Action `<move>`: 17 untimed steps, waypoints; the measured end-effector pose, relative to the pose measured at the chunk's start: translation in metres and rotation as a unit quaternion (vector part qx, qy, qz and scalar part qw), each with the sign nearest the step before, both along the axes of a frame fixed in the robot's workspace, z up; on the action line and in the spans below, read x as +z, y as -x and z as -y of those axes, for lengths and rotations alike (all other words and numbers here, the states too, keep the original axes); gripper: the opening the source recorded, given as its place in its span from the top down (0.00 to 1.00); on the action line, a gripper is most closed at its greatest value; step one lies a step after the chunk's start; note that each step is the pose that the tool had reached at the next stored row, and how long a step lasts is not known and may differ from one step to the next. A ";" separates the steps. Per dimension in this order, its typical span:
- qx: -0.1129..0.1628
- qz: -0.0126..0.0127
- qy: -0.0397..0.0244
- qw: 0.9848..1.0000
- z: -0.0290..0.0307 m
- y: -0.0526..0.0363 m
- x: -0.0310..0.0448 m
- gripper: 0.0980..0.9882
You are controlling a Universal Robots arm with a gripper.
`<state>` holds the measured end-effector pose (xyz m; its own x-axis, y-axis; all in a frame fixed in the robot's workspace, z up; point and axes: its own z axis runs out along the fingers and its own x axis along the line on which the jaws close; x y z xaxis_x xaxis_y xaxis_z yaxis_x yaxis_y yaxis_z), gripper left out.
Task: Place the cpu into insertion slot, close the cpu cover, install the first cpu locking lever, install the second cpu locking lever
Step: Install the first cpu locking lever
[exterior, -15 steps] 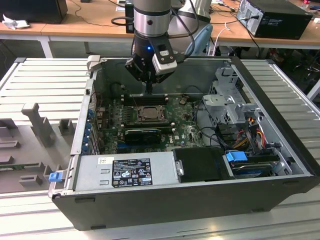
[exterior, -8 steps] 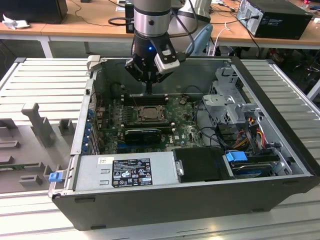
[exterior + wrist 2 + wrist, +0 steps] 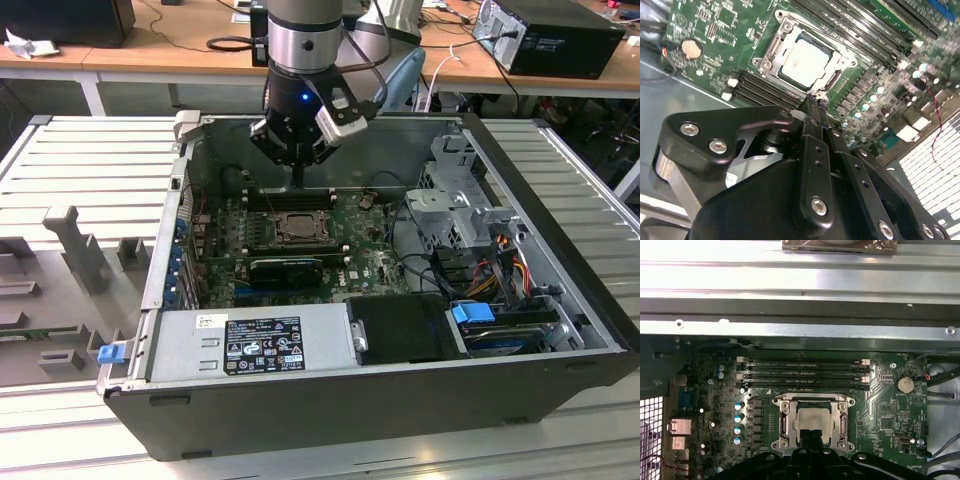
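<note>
The cpu (image 3: 805, 61) lies flat in the insertion slot (image 3: 298, 228) on the green motherboard, its pale metal top showing in both wrist views (image 3: 812, 421). The cpu cover (image 3: 786, 26) is a dull silver frame lying down around the chip, with the chip showing through its window. My gripper (image 3: 815, 102) hangs just above the edge of the socket. Its thin black fingers are pressed together and hold nothing. In the exterior view the gripper (image 3: 298, 182) points straight down, over the far edge of the socket.
Long black memory slots (image 3: 805, 372) run beside the socket, and a coin battery (image 3: 904, 385) sits close by. The open case holds a power supply (image 3: 255, 340) in front. A drive cage (image 3: 455, 205) and cables (image 3: 420, 265) stand at the exterior view's right. The case wall (image 3: 800, 330) rises behind the board.
</note>
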<state>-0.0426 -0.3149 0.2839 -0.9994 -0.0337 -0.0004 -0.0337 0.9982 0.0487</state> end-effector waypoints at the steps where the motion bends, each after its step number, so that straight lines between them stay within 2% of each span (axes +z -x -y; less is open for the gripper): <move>1: 0.015 0.000 0.000 1.000 0.0000 0.0000 0.0000 0.99; 2: 0.037 0.000 0.000 0.999 0.0000 0.0000 0.0000 0.99; 3: 0.044 0.000 0.000 0.999 0.0000 0.0001 0.0000 0.99; 9: 0.049 0.000 0.000 0.999 -0.0001 0.0088 -0.0002 0.99; 11: 0.067 0.000 0.000 0.998 0.0000 0.0090 -0.0001 0.99; 17: 0.088 0.000 0.000 0.996 0.0000 0.0090 -0.0001 0.99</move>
<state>-0.0515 -0.3149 0.2838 -0.9782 -0.2075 -0.0004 -0.2073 0.9771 0.0487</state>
